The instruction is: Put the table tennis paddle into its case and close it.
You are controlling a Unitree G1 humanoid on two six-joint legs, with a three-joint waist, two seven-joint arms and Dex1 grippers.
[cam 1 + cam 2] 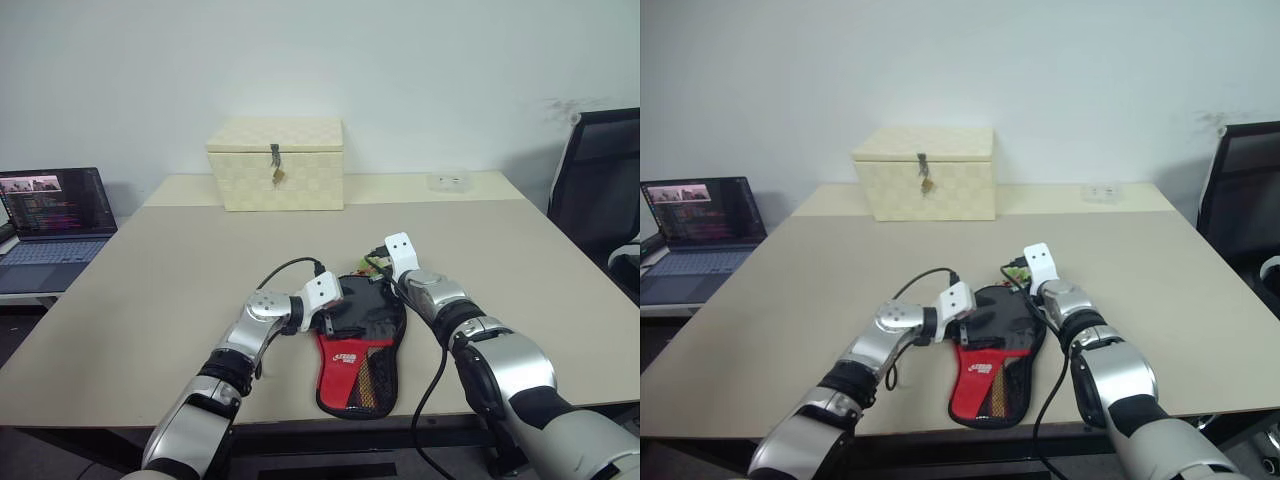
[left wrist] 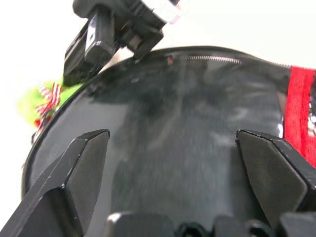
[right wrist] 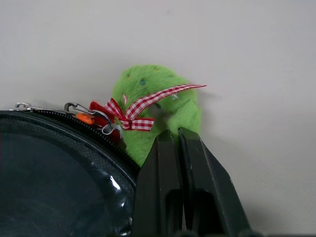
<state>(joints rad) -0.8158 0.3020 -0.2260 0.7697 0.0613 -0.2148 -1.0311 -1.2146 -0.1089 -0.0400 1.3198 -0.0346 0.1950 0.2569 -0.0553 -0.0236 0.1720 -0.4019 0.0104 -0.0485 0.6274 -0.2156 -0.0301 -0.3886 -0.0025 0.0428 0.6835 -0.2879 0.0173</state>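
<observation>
Right hand [image 3: 178, 140] pinched shut at the case's [image 1: 362, 345] green tag [image 3: 163, 101] — left hand [image 2: 173, 148] wide open.

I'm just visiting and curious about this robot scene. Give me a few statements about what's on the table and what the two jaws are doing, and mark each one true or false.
1. The case lies flat on the table, near its front edge. True.
2. The right gripper has its jaws wide open. False: they are shut, right beside the fluffy green zipper tag; whether they pinch it cannot be told.
3. The left gripper has its jaws open over the case's black upper part. True.
4. The cream woven box stands open. False: its lid is down, and it sits at the far side of the table.
5. A laptop with its screen lit stands to the robot's left. True.
</observation>
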